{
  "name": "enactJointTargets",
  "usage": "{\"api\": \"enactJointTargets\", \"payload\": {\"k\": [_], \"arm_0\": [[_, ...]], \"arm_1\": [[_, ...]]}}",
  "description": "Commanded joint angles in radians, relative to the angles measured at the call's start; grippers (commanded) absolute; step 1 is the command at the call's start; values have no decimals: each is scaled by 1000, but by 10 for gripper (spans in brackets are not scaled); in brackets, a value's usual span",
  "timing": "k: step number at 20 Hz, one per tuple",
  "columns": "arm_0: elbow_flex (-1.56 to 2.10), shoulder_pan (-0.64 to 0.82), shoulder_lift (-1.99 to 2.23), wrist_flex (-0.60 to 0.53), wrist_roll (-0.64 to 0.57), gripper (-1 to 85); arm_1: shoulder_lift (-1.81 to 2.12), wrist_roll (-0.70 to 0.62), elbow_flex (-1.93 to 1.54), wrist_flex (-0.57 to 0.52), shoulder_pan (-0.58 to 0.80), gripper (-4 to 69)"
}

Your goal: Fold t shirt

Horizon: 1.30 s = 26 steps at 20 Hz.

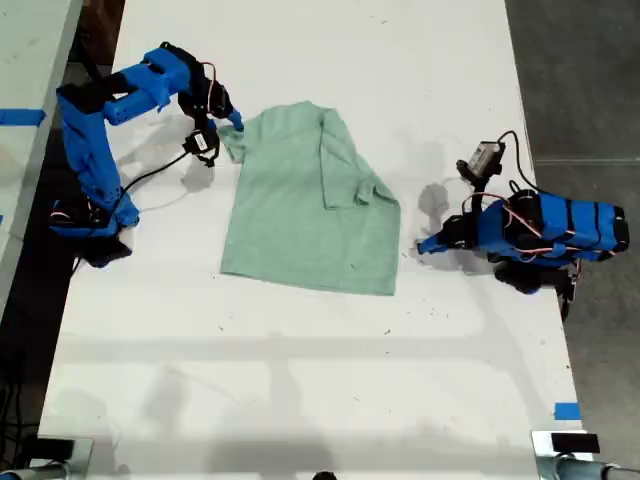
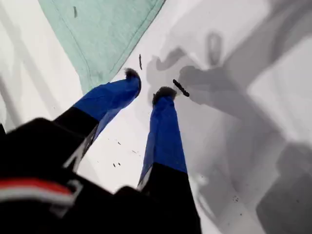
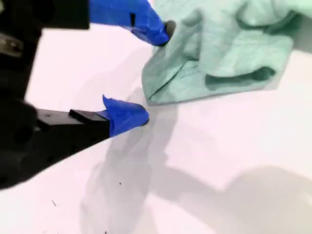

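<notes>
Shirt (image 1: 300, 215) lies mid-tabletop (image 1: 300, 380), its exterior-view right sleeve already folded in. Step in hand: the opposite sleeve. Your second end effector (image 3: 157, 73) is wide open, one tip touching that sleeve; close on it next. Your first end effector (image 2: 146, 90), slightly parted, empty, sits near the shirt's corner.

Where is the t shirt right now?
The t shirt lies partly folded on the white table, near the exterior view's centre, between the two arms; my second gripper is open at its sleeve edge.
</notes>
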<state>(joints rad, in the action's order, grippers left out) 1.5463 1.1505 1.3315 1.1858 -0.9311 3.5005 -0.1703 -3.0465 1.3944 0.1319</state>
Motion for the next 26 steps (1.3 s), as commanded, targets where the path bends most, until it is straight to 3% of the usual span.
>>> {"api": "enactJointTargets", "payload": {"k": [1,2,3,8,12,14,19,20,21,22,24,26], "arm_0": [[-43,-37,-12,-5,31,151],[-43,-37,-18,-2,43,29],[-43,-32,-20,2,48,-1],[-100,-2,61,87,89,-2],[-428,-156,92,261,186,-2],[-525,-302,60,225,253,-2],[-558,-584,-91,12,393,-1],[-558,-601,-110,-2,402,119],[-558,-595,-120,11,400,192],[-558,-568,-110,51,396,206],[-541,-486,8,130,347,181],[-515,-385,218,213,328,90]], "arm_1": [[8,-11,-43,-18,11,91],[8,-11,-43,-18,11,91],[8,-11,-43,-18,11,91],[8,-11,-43,-18,11,91],[8,-11,-43,-18,11,91],[8,-11,-43,-18,11,91],[8,-11,-43,-18,11,91],[8,-11,-43,-18,11,91],[8,-11,-43,-18,11,91],[8,-11,-43,-18,11,91],[8,-11,-43,-18,11,91],[8,-11,-43,-18,11,91]]}}
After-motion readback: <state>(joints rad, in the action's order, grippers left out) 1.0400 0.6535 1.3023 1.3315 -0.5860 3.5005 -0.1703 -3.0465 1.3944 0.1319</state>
